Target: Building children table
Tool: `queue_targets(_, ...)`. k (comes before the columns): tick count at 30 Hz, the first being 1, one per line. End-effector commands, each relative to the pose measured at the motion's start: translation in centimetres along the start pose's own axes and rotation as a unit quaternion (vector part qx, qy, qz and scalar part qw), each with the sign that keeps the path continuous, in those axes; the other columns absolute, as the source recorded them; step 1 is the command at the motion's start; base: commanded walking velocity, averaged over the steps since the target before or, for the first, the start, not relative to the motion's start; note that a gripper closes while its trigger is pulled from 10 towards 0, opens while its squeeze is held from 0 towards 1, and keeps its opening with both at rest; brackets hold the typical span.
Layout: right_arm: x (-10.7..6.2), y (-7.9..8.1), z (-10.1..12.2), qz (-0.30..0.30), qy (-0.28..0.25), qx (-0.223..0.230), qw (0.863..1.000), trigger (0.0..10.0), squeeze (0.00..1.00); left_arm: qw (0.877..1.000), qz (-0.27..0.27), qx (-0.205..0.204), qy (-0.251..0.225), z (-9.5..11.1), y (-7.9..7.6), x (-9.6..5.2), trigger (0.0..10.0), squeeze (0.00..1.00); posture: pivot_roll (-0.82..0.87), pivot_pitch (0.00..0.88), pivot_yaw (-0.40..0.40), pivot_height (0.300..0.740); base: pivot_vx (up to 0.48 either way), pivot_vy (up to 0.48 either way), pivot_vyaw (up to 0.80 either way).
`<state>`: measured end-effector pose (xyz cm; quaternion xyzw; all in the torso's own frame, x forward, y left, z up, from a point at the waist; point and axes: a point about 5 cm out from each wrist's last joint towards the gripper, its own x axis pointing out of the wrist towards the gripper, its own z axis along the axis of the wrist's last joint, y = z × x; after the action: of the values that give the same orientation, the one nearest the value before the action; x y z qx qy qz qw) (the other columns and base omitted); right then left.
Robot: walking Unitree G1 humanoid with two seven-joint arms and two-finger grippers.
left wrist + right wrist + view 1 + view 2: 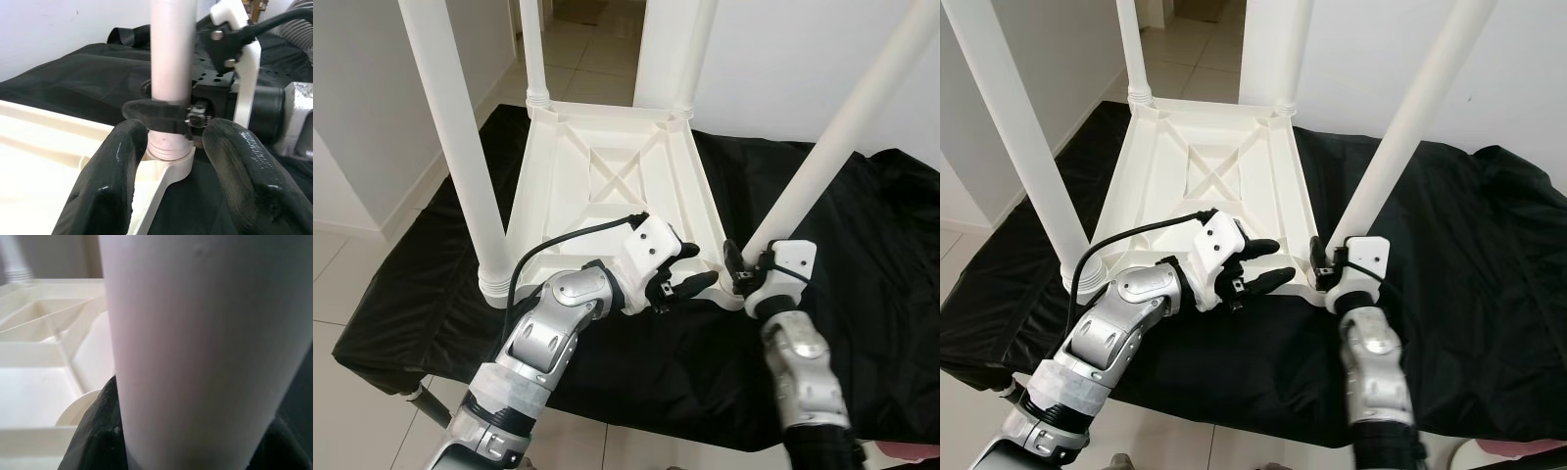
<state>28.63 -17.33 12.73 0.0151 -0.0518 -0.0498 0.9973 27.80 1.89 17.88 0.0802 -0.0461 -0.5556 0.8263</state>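
- White plastic children table (607,176) lies upside down, centre of the frame, ribbed underside with an X brace facing up, on a black cloth (421,284) that covers the tabletop.
- Four white legs stand up from its corners: near-left leg (460,137) in the left of the frame, far-left leg (533,49) at upper centre-left, far-right leg (671,49) at upper centre, near-right leg (832,127) leaning toward the upper right.
- Right hand (736,266), lower right of centre, is closed around the base of the near-right leg just above its corner socket; in the right wrist view the leg (205,347) sits right between the black fingers (93,440).
- Left hand (690,272), just below frame centre, is parted with nothing in it, fingers pointing at the same corner and near the right hand, over the table's near edge.
- Left wrist view: both black fingers (112,181) spread apart, leg base (168,73) and socket seen between them, the right hand clamped on the leg behind.
- Silver left arm (543,343) comes up from the lower left, silver right arm (803,372) from the lower right.
- Pale tiled floor (352,255) at the left edge and upper centre, white wall (803,59) at upper right.
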Motion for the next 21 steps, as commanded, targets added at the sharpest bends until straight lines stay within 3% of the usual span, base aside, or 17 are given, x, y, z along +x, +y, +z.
queue_targets(1,-0.6,-0.6,-1.2,-0.049,0.034,-0.004,0.998,0.0,0.00,1.000,0.022,0.000,0.010,-0.2,0.2,0.0,10.0,0.00,-0.10,0.000,-0.044,0.740,0.000,0.000,0.00)
queue_targets(4,-0.4,-0.1,-1.2,-0.046,0.035,0.009,0.998,0.0,0.00,1.000,0.023,0.000,0.011,-0.2,0.3,-0.1,10.0,0.00,-0.10,0.000,-0.038,0.740,0.000,0.000,0.00)
queue_targets(5,-0.5,0.4,-1.1,-0.039,0.031,0.016,0.999,4.5,0.00,1.000,0.024,0.001,0.013,-0.2,0.3,-0.2,10.0,0.00,-0.10,0.000,-0.035,0.740,0.000,0.000,0.00)
queue_targets(6,-0.6,0.7,-0.8,-0.040,0.025,0.013,0.999,10.0,0.00,1.000,0.024,0.002,0.014,-0.2,0.4,-0.3,10.0,0.00,-0.10,0.000,-0.031,0.740,0.000,0.000,0.00)
queue_targets(7,-0.7,0.8,-0.6,-0.032,0.021,0.018,0.999,10.0,0.00,1.000,0.023,0.005,0.015,-0.2,0.4,-0.3,10.0,0.00,-0.09,0.000,-0.026,0.740,0.000,0.000,0.00)
queue_targets(8,-0.9,0.6,-0.3,-0.032,0.012,0.014,0.999,10.0,1.00,1.000,0.023,0.006,0.017,-0.2,0.5,-0.4,10.0,0.00,-0.09,0.000,-0.025,0.740,0.000,0.000,0.00)
queue_targets(15,-1.7,0.3,0.4,-0.037,-0.015,0.004,0.999,10.0,1.00,1.000,0.023,0.007,0.019,-0.2,0.6,-0.6,10.0,0.00,-0.09,0.000,-0.021,0.740,0.000,0.000,0.00)
queue_targets(16,-2.3,0.3,0.5,-0.030,-0.024,-0.001,0.999,10.0,0.00,1.000,0.023,0.008,0.020,-0.2,0.7,-0.7,10.0,0.00,-0.09,0.000,-0.021,0.740,0.000,0.000,0.00)
queue_targets(21,-4.2,0.3,0.1,-0.013,-0.021,-0.012,1.000,10.0,0.00,0.999,0.028,0.010,0.023,-0.2,1.0,-1.0,10.0,0.00,-0.10,0.000,-0.016,0.740,0.000,0.000,0.00)
